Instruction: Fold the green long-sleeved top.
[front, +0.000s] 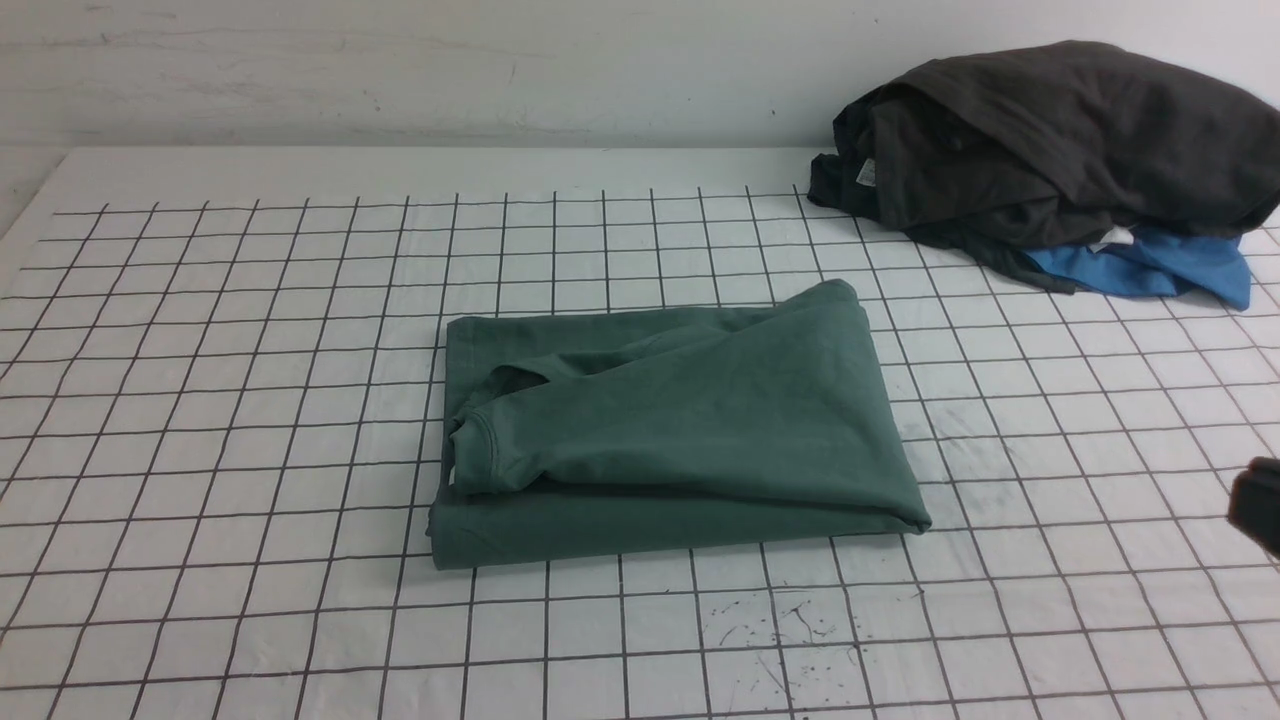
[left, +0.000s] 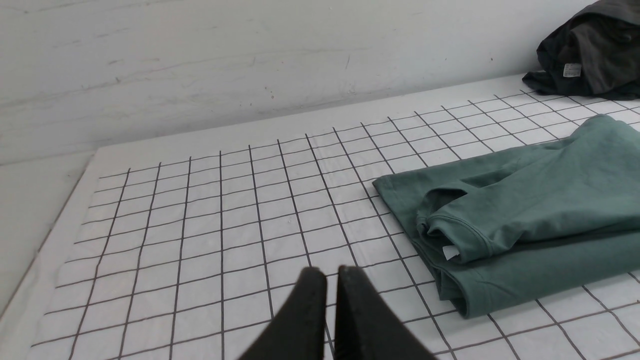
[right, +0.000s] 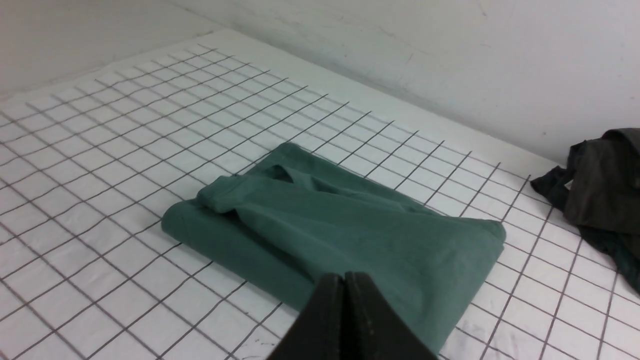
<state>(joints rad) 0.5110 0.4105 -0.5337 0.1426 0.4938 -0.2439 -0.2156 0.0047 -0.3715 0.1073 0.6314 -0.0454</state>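
Observation:
The green long-sleeved top (front: 680, 420) lies folded into a compact rectangle in the middle of the gridded table, a cuffed sleeve lying across its top. It also shows as the green top (left: 525, 220) in the left wrist view, a small white label peeking out, and as the green top (right: 340, 225) in the right wrist view. My left gripper (left: 325, 272) hangs above bare grid off the top's left side, shut and holding nothing. My right gripper (right: 344, 276) is pulled back near the table's right edge, shut and empty; only a dark bit of the right arm (front: 1258, 505) shows in the front view.
A heap of dark grey clothing (front: 1050, 140) lies at the back right with a bright blue garment (front: 1150, 265) under it. The white gridded cloth (front: 250, 400) covers the table. A white wall (front: 400, 70) runs behind.

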